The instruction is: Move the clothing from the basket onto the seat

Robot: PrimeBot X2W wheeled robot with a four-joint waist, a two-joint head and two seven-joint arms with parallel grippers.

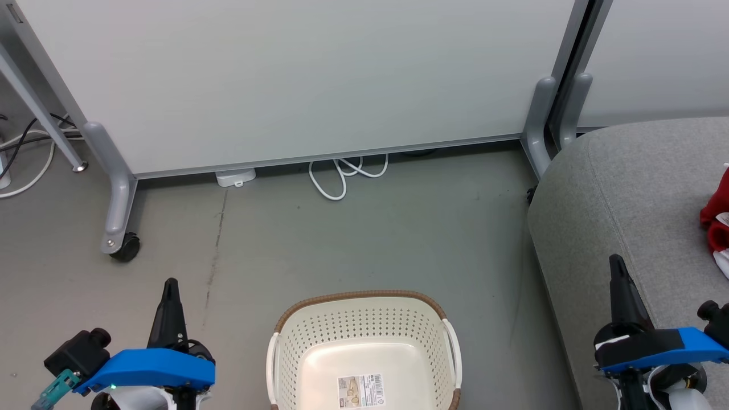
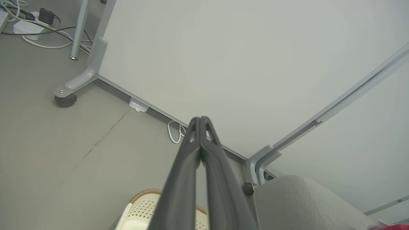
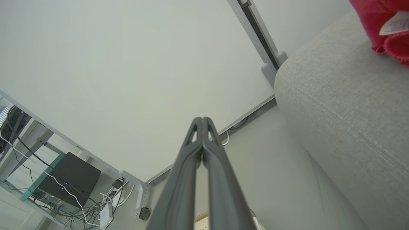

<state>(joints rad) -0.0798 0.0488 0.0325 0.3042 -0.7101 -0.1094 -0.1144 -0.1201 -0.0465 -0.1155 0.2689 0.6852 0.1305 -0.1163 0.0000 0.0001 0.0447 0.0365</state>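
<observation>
- The basket (image 1: 364,324) stands on the floor (image 1: 398,239), before the panel (image 1: 319,80).
- The seat (image 1: 626,188) stands right of the basket, apart from it.
- The clothing (image 1: 719,219) lies on the seat, far right.
- A cable (image 1: 342,173) lies on the floor under the panel.

Even, diffuse light fills my views, and nothing is dim. The white partition (image 1: 319,80) is bright without glare. Soft shadows lie on the floor (image 1: 398,228) under it and beside the seat (image 1: 626,193). My wrist views bow straight lines near the edges, and my left end effector (image 2: 200,119) looks soft close to the lens.
</observation>
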